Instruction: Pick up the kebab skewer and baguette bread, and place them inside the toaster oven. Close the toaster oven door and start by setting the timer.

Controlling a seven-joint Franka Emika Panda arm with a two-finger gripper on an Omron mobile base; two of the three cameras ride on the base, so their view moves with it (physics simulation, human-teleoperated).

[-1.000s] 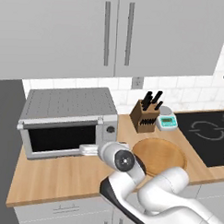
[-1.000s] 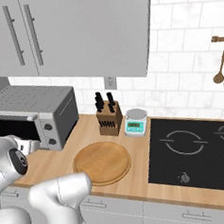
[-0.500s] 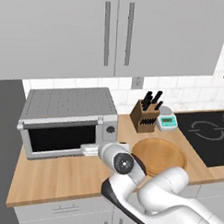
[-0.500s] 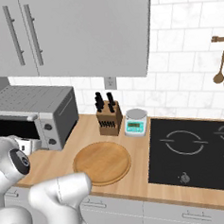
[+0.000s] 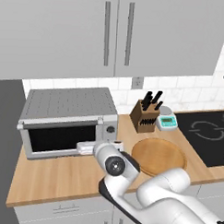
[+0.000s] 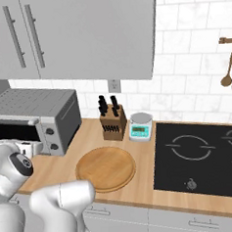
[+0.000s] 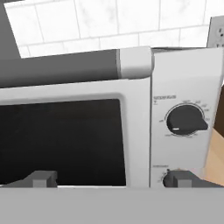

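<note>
From the left base view, the toaster oven [image 5: 69, 121] sits at the left end of the counter [image 5: 55, 176] with the toaster oven door [image 5: 62, 137] up against its front, and the gripper [image 5: 87, 148] reaches in low at the door's right lower corner, just beside the control panel; the skewer and the bread lie on neither the counter nor the round wooden board [image 5: 159, 156], so I judge them to be inside already. From the right base view, the gripper [image 6: 32, 148] hangs just in front of the toaster oven [image 6: 37, 118], near the two knobs on its right-hand panel. In the hand view the jaws stand wide apart with nothing between them, the left fingertip [image 7: 41, 178] before the dark glass of the toaster oven door [image 7: 61, 140] and the right one in front of the lower knob [image 7: 177, 177]. The upper knob [image 7: 186, 120] lies above and slightly right of the jaws, its pointer bar running roughly crosswise, and the next move likely means lowering and centring on the lower knob, the timer.
</note>
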